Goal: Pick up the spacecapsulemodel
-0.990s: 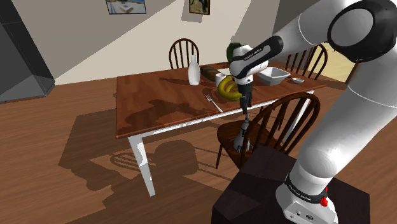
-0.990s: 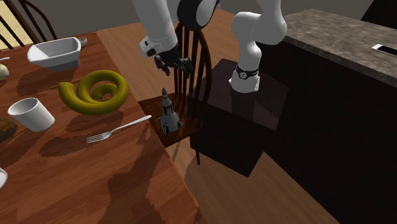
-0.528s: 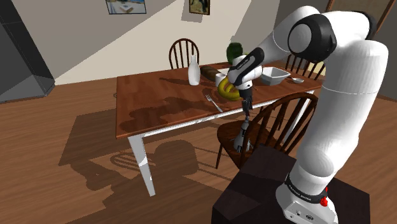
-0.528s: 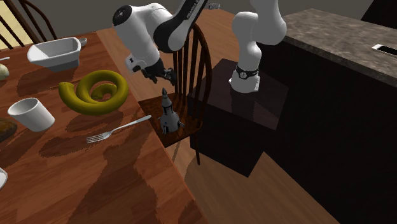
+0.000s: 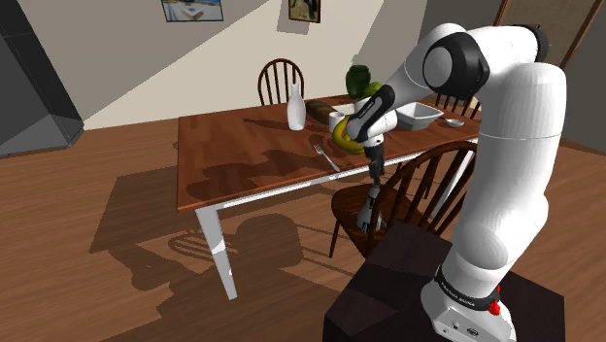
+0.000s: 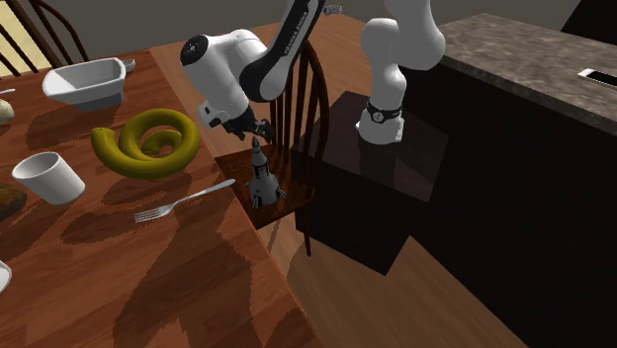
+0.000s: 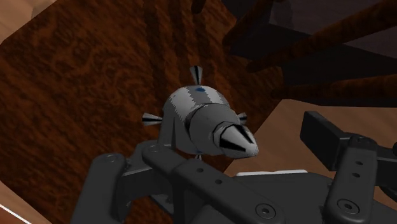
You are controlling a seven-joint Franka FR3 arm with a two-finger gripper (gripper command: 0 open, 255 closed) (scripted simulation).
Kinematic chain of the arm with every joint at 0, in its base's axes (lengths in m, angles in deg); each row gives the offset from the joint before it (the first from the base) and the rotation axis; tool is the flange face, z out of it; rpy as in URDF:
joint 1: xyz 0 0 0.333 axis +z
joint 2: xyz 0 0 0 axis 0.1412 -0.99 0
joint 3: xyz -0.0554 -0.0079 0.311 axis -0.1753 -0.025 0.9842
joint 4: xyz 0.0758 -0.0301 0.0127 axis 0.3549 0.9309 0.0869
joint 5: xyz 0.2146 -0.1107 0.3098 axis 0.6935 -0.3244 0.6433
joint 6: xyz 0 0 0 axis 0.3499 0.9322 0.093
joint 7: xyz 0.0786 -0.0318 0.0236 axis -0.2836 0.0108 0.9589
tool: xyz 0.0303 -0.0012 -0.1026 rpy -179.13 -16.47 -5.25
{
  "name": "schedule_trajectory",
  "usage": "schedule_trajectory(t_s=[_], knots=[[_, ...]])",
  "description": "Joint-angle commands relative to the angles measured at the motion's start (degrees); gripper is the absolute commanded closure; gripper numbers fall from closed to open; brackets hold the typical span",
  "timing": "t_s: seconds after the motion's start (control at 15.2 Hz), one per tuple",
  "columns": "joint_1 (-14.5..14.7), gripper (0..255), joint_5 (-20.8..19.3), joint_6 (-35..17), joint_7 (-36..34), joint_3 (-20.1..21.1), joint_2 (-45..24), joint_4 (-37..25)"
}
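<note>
Nearest: dark box stand w/ white arm rising from it and bending down over a wooden chair set against the table. The spacecapsulemodel, grey, rocket-shaped w/ small fins, stands upright on the chair seat, close to the table's edge. The black hand hangs directly over it, just above the nose. In the wrist view the fingers are apart w/ the nose cone btw. them, not clasped. Beyond, on the wooden table: fork near the edge by the chair, yellow coiled ring, white cup, white dish. Farther along: white bottle and a green obj. partly behind the arm. Far side: second chair, then a wall w/ two pictures.
</note>
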Motion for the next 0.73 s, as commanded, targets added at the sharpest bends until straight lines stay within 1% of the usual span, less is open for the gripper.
schedule_trajectory(t_s=[0.0,0.07,0.66], knots=[[0.0,0,0.1,-0.5,0.0,0.1,-0.5,0.0],[0.0,255,0.2,-0.5,-0.1,0.1,-0.5,0.0],[0.0,255,0.1,-0.5,0.0,0.1,-0.5,0.0]])
